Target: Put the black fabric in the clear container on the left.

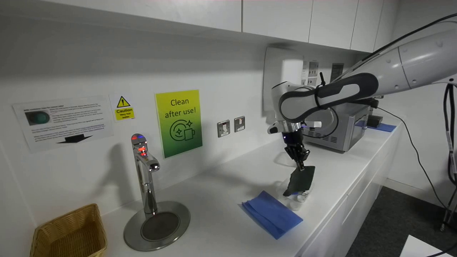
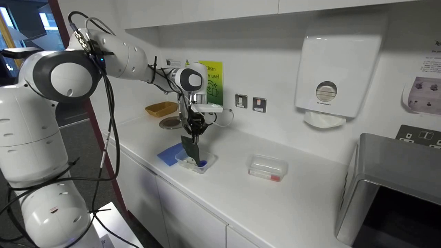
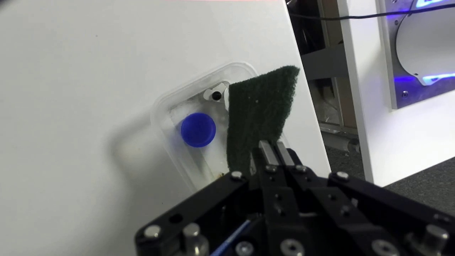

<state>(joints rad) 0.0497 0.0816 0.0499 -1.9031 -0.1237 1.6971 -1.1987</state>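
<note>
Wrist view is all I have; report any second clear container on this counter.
Observer: There is one: a second tub stands between the clear container and the microwave.
Operator: Describe what I'm holding, seen from the side.
Observer: In both exterior views, the black fabric hangs at a slant below the end effector.
Operator: Tell me what else I'm missing.
Observer: In an exterior view, a chrome tap stands near a wicker basket.
</note>
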